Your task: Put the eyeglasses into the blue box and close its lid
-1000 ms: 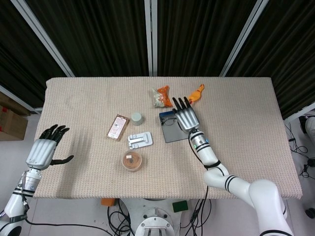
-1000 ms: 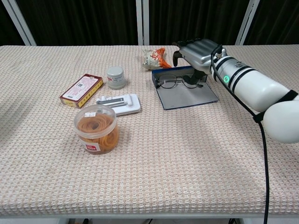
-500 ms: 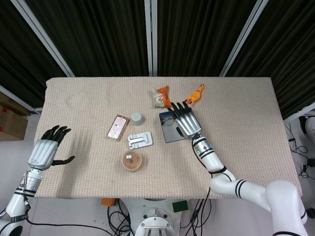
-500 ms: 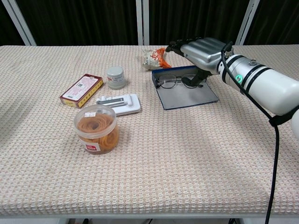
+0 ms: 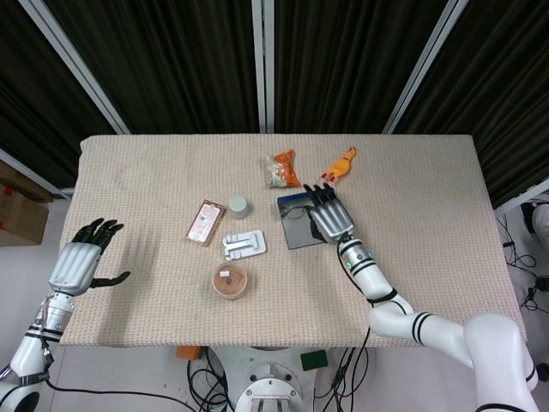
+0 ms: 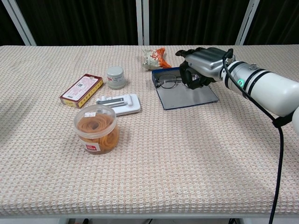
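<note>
The blue box (image 6: 157, 74) lies open right of the table's middle, its grey lid (image 6: 189, 96) folded flat toward me. The eyeglasses (image 6: 169, 81) lie across the box; only the left lens and bridge show. My right hand (image 6: 202, 69) hangs over their right side with its fingers curled down around the hidden right lens. From the head view, the same hand (image 5: 328, 215) covers the right half of the box (image 5: 292, 202). My left hand (image 5: 77, 262) hovers at the table's left edge, fingers apart, holding nothing.
A snack packet (image 6: 154, 57) lies just behind the box, and an orange toy chicken (image 5: 341, 161) beside it. To the left stand a small grey jar (image 6: 115, 77), a red-brown carton (image 6: 81, 90), a white device (image 6: 119, 103) and a tub of rubber bands (image 6: 96, 128).
My right hand's fingers, stretched out flat over the box half a second ago, have curled down onto the right side of the eyeglasses. The glasses and my left hand have stayed put.
</note>
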